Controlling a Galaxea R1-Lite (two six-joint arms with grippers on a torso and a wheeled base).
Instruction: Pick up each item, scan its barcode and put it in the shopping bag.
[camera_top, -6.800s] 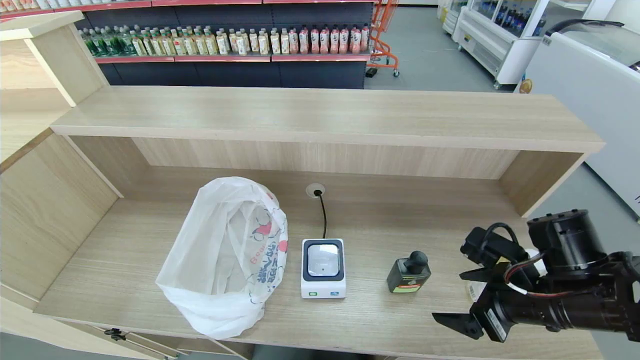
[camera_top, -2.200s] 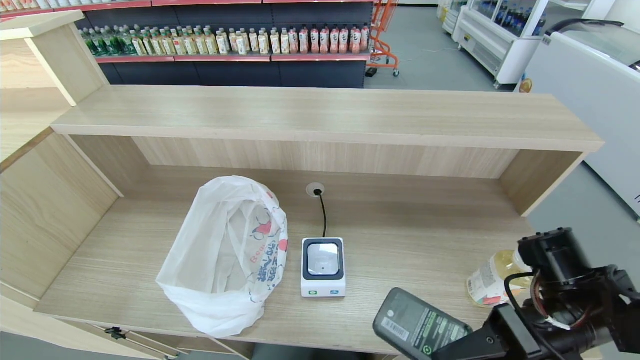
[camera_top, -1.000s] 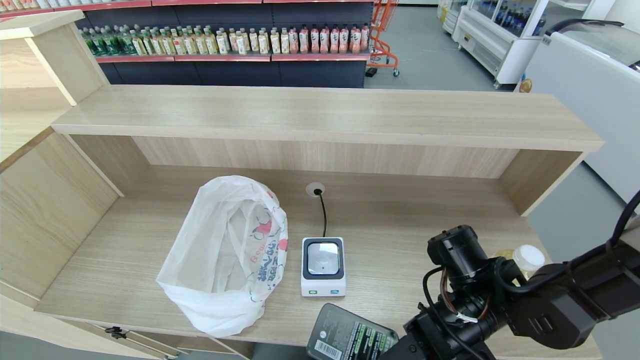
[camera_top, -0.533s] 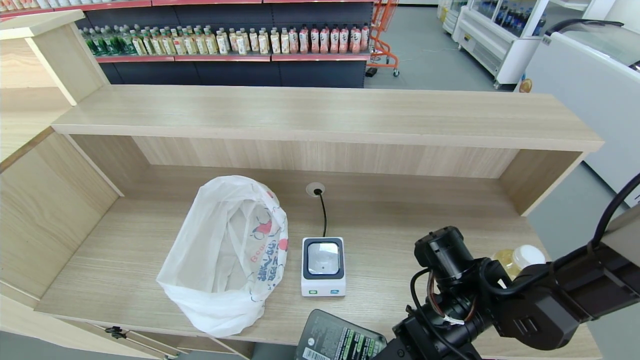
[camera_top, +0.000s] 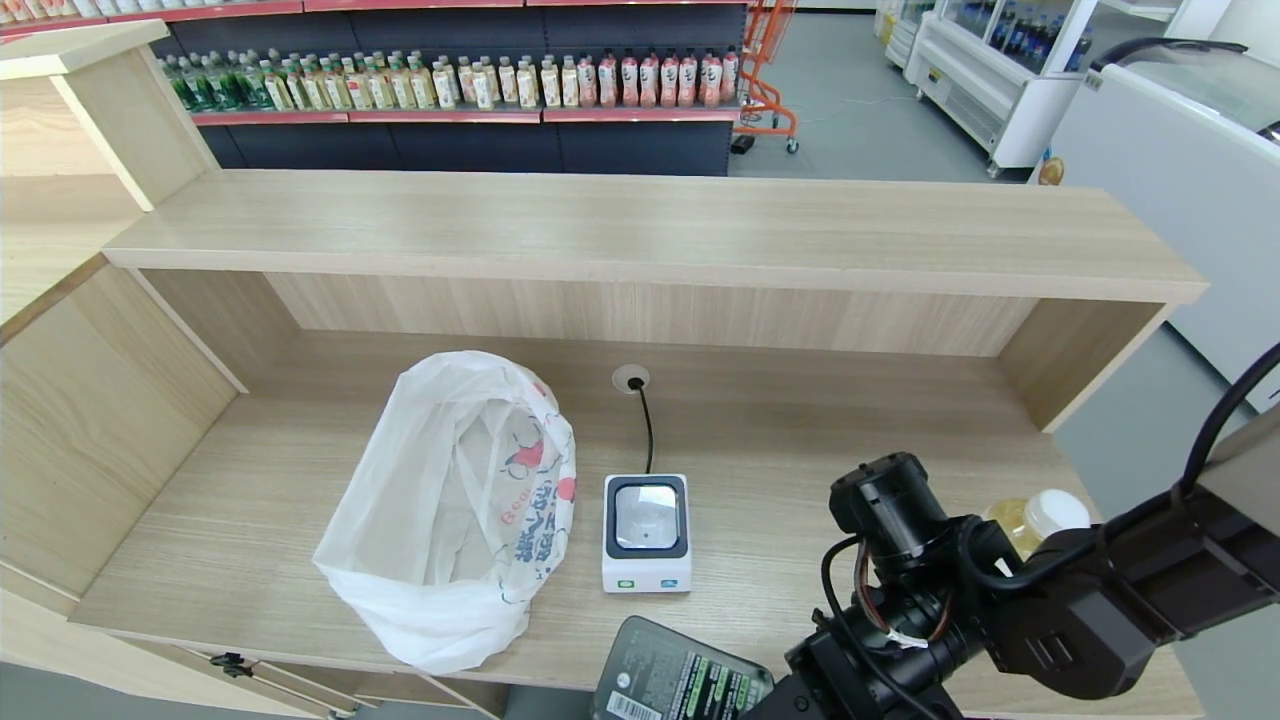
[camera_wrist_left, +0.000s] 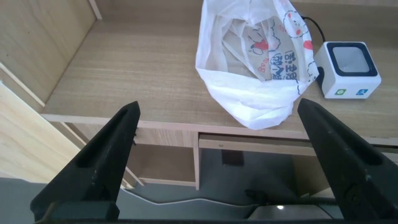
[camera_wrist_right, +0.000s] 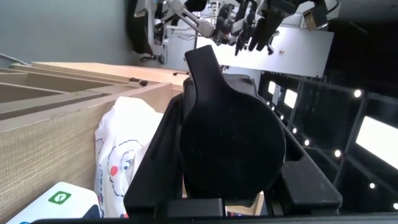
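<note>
**Head view: right arm has the dark bottle, just short of the scanner**

The right gripper has its fingers clamped on either side of the dark bottle, so that one is off the wooden counter. The bottle hangs at the counter's front edge, closer to the robot than the scanner and a touch to its right, not touching it. The label side faces up at the head camera, and you can just make out the barcode at the bottom edge of the view. In the right wrist view the bottle's round dark pump top sits snug between the two fingers.

The scanner is a white box with a dark glass window on top, and a black cable runs from its back to a hole in the counter. Just to its left is the shopping bag, white plastic with a cartoon print, mouth open and facing up. I can't tell if anything's inside.

A bottle of yellow liquid with a white cap is on the counter's right end, half hidden behind the right arm.

The left gripper is spread wide with nothing in it, hanging off the counter's near side by the bag.
</note>
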